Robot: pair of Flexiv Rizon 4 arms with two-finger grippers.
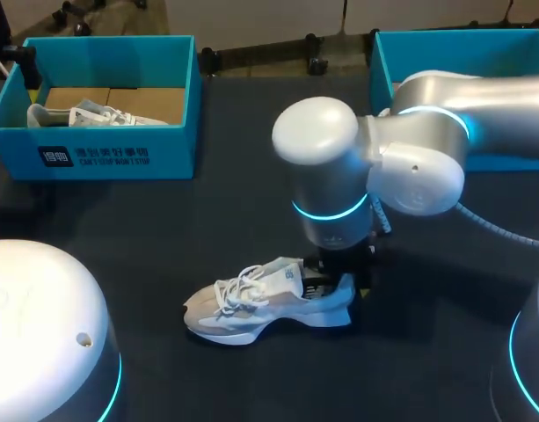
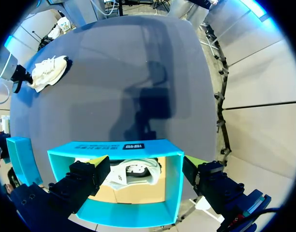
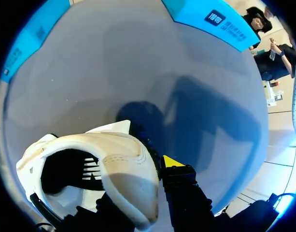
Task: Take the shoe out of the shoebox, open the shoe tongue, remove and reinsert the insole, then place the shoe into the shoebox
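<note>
Table (image 1: 207, 229), dark. Teal shoebox (image 1: 111, 158), upper left, holds a spare shoe (image 1: 93, 114). Second shoebox (image 1: 410, 48), upper right, contents hidden by the right arm (image 1: 427, 132). White shoe (image 1: 260, 303) lies on the table at lower centre, heel clamped in the right gripper (image 1: 339, 277). Left gripper (image 2: 145, 176) hangs spread wide above the teal shoebox.

The shoebox (image 1: 163, 163) bears print: a dark label (image 1: 56, 158) with white characters on its front wall, a line of small white capitals beside it, neither clear enough to read with certainty.
</note>
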